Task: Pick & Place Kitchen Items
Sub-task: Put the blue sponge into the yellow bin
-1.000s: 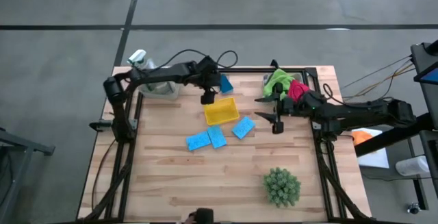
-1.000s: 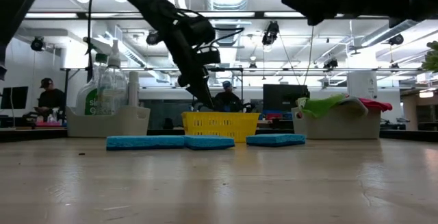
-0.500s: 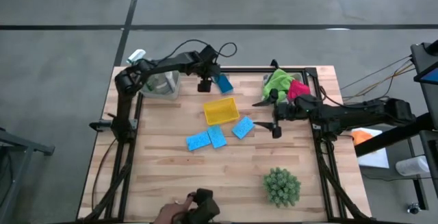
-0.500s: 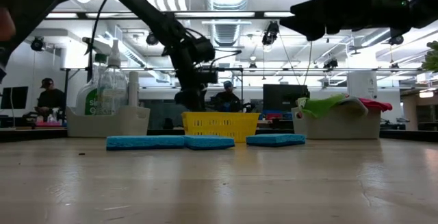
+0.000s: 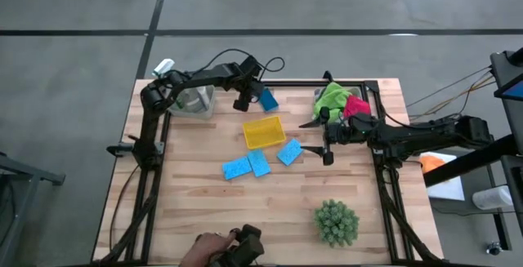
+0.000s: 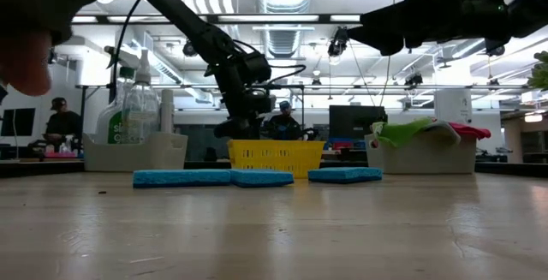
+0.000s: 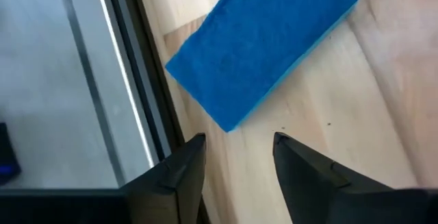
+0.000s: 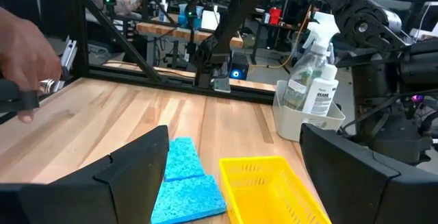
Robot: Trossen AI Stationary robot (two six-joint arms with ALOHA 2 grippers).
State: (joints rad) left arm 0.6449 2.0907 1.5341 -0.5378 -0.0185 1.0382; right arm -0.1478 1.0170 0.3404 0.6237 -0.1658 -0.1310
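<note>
Two dark arms reach over the wooden desk (image 5: 196, 210), which we see from above with the left arm at its far left corner and the right arm coming in from its right edge. Largest of the loose things is the spiky green plant (image 5: 337, 221) near the front right. Behind it, at the far right, a bin holds the green cloth (image 5: 331, 94) and the red cloth (image 5: 356, 105) heaped together. At the far left corner a pale bin (image 6: 137, 151) carries the clear spray bottle (image 8: 306, 73) upright.

The yellow tray (image 5: 264, 131) sits mid-desk. Three blue sponges (image 5: 258, 162) lie just in front of it, two touching and the third just to their right. A fourth blue sponge (image 7: 260, 42) lies flat beyond the tray by the desk's dark back rail.

The left pincer (image 7: 236, 157) hovers right beside this fourth sponge, released, its fingers apart and empty. The right pincer (image 5: 327, 140) hangs to the right of the tray, also spread wide and holding nothing. A person's hand (image 5: 204, 251) shows at the desk's front edge.
</note>
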